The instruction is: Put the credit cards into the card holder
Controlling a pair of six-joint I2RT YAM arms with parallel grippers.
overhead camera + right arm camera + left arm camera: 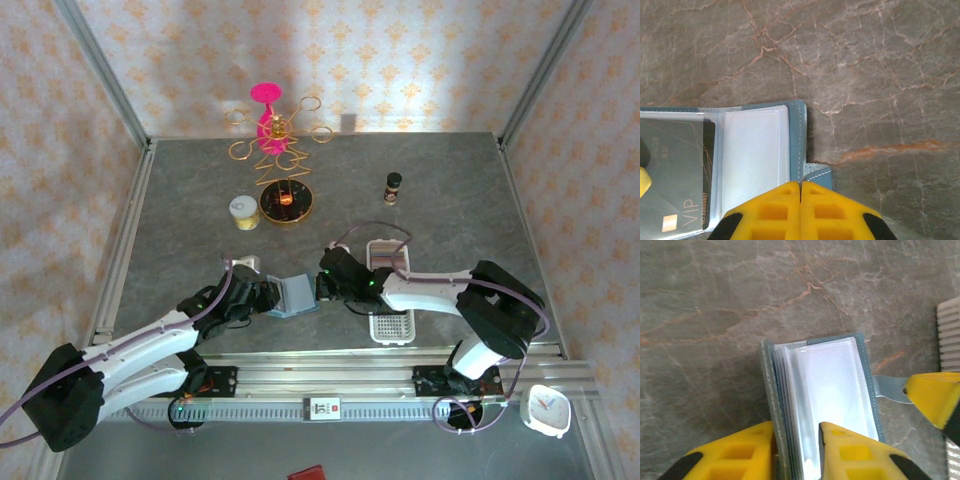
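Note:
The teal-blue card holder (296, 295) lies open between my two grippers, its clear sleeves (830, 385) facing up. My left gripper (797, 437) stands open around its left cover and fanned sleeves, one yellow finger (735, 457) outside the cover. On the other side, my right gripper (800, 185) is shut on the closing tab (821, 175). One grey credit card (680, 170) marked VIP sits inside a sleeve on the left page.
A long white slotted tray (390, 290) lies just right of the right gripper. At the back stand a gold wire stand with a pink top (270, 130), a gold dish (287, 203), a round yellowish roll (243, 210) and a small dark bottle (393, 185).

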